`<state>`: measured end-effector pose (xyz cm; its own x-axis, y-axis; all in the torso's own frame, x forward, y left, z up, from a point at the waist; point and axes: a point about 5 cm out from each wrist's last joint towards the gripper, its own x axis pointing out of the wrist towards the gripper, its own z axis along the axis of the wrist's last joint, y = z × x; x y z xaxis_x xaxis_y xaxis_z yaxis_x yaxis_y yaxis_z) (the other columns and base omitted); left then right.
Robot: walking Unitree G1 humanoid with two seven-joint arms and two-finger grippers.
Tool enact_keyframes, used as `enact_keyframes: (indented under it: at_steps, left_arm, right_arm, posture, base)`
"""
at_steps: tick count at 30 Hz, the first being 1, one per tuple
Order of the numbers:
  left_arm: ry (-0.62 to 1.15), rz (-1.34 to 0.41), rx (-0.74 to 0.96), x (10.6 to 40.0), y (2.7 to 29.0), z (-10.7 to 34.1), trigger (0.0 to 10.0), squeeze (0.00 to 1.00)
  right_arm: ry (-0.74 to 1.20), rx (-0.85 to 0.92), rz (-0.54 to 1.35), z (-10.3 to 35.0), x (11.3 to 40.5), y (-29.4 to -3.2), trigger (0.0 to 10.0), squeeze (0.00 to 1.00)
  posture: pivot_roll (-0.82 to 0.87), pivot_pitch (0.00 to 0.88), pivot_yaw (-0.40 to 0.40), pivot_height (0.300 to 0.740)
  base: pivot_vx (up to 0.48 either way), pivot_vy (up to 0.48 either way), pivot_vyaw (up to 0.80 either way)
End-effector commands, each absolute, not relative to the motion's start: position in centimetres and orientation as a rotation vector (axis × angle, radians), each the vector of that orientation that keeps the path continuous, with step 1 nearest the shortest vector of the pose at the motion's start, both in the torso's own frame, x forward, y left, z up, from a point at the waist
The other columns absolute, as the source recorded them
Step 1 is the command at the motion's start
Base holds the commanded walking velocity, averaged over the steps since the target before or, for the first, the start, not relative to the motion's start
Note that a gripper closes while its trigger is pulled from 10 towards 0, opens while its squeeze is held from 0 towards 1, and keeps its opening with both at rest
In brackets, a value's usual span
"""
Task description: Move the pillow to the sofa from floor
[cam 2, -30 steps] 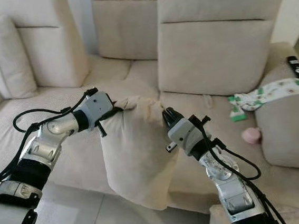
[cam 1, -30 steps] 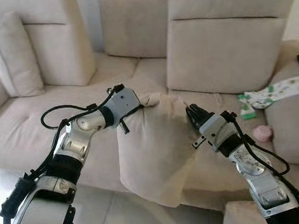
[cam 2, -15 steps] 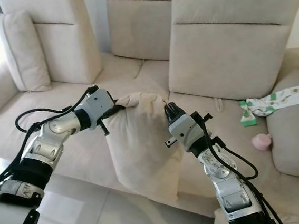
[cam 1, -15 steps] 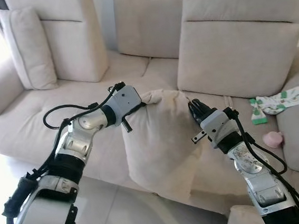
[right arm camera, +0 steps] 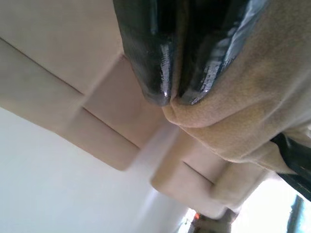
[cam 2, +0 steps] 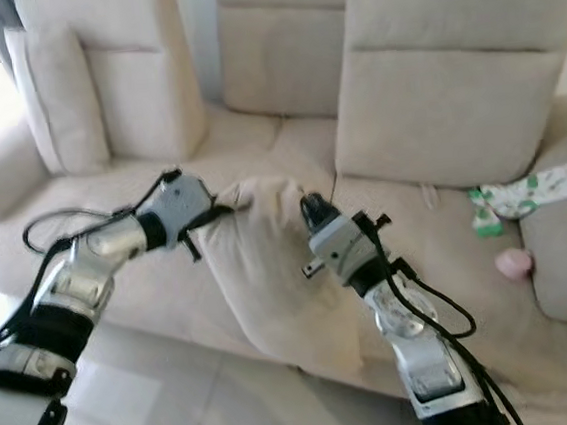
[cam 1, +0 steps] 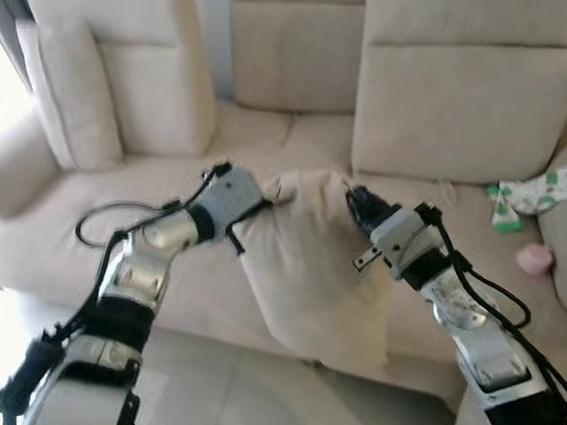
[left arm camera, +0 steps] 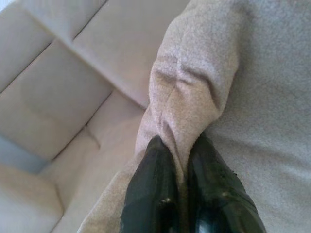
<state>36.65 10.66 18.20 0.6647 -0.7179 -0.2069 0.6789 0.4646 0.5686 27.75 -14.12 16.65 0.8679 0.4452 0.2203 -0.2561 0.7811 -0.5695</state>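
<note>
Nearest the camera, the 2 silver arms reach forward over the pale floor. Between them hangs the beige pillow, held up in front of the sofa with its lower end drooping past the seat's front edge toward the floor. The left gripper is pinched tight on the pillow's upper left corner; the left wrist view shows a fold of the fabric squeezed between its 2 black fingers. The right gripper is clamped on the pillow's upper right edge, with fabric bunched between its fingers. Farther off, to the robot's right, a green-patterned cloth and a small pink object lie on the seat. At the back stand the sofa's large back cushions, and a second pillow leans upright at the far left.
</note>
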Motion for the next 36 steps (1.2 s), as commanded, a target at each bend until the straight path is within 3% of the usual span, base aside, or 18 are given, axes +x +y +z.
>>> enact_keyframes:
  at_steps: [1,11,36]
  left_arm:
    - [-0.148,-0.881,0.671,36.5,9.8,19.7,10.0,0.00]
    - [-0.151,-0.889,0.669,36.3,9.8,19.6,10.0,0.00]
    - [-0.225,-0.920,0.665,35.9,8.8,20.3,10.0,0.00]
  right_arm:
    - [-0.372,-0.551,0.425,16.8,27.6,-13.2,10.0,0.00]
    - [-0.370,-0.549,0.419,16.7,27.6,-13.3,10.0,0.00]
    - [-0.416,-0.548,0.432,17.7,27.7,-13.1,10.0,0.00]
  posture:
    - [0.01,0.000,0.054,0.740]
    - [0.01,0.000,0.053,0.740]
    - [0.00,0.000,0.054,0.740]
  base:
    - [0.000,0.000,-0.78]
    - [0.000,0.000,-0.78]
    - [0.010,0.000,0.00]
